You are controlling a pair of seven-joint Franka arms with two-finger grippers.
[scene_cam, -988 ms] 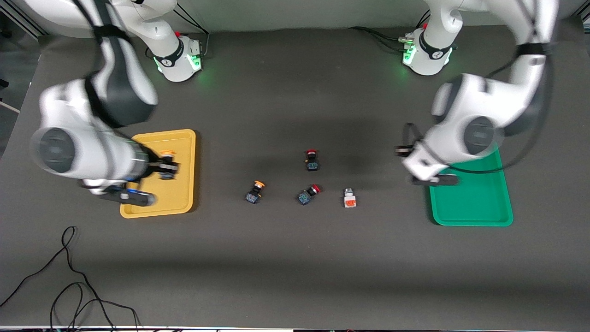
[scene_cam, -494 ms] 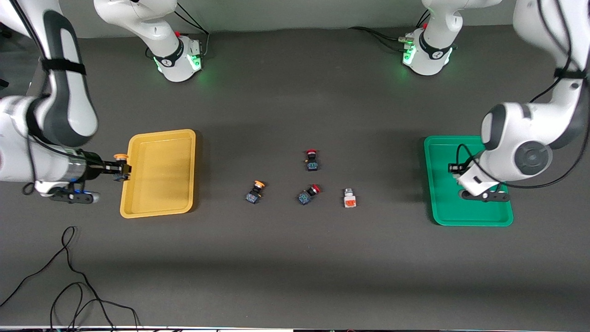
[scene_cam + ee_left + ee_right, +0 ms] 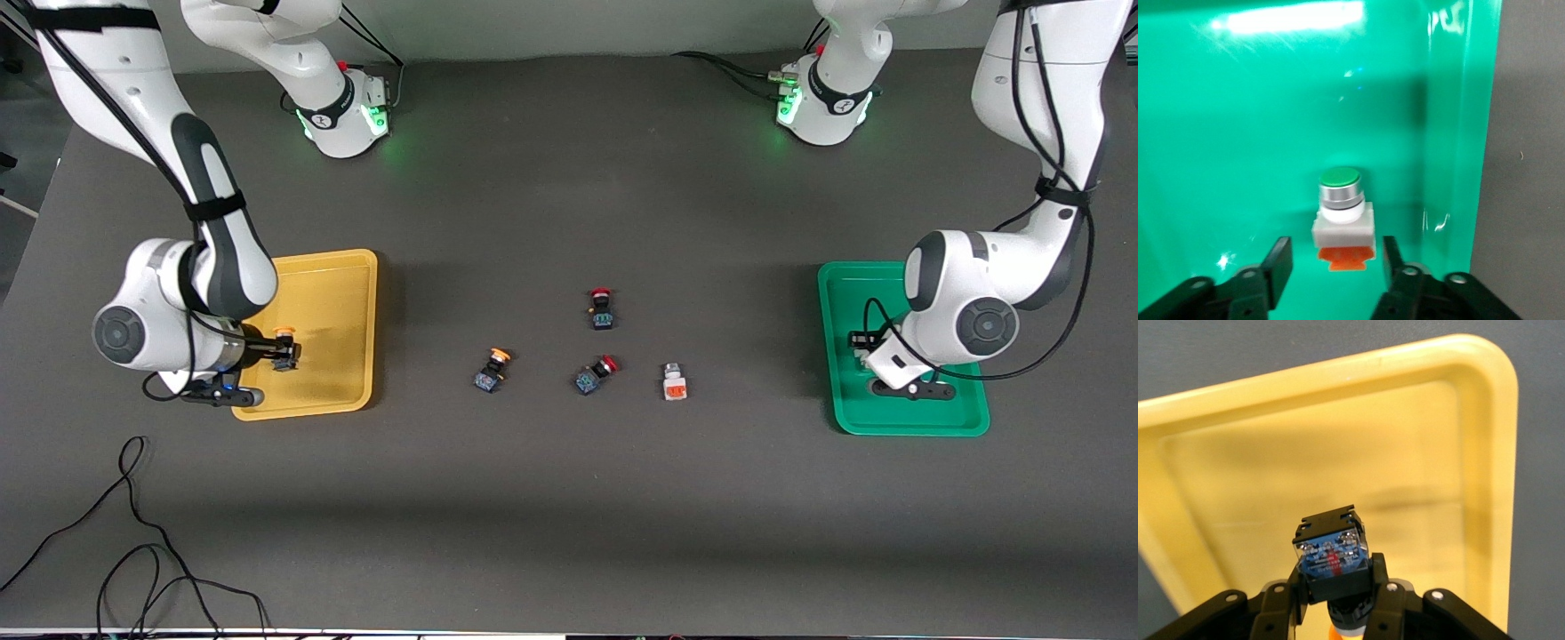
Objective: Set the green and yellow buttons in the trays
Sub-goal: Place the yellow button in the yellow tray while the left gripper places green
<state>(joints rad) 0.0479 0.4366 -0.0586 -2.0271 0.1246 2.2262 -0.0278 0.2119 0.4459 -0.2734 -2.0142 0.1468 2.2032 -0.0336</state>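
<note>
Front view is showing both arms working at their trays. The right gripper (image 3: 1338, 603) is clenching a yellow button (image 3: 1333, 557) over the yellow tray (image 3: 342, 267). The left gripper (image 3: 1335, 263) is standing released around a green button (image 3: 1341, 210) lying in the green tray (image 3: 889, 422). One yellow button (image 3: 491, 370) and one green button (image 3: 675, 382) are still waiting mid-table among two red ones (image 3: 602, 308).

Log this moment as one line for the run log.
right gripper: shut on yellow button, over yellow tray | left gripper: open around green button in green tray
</note>
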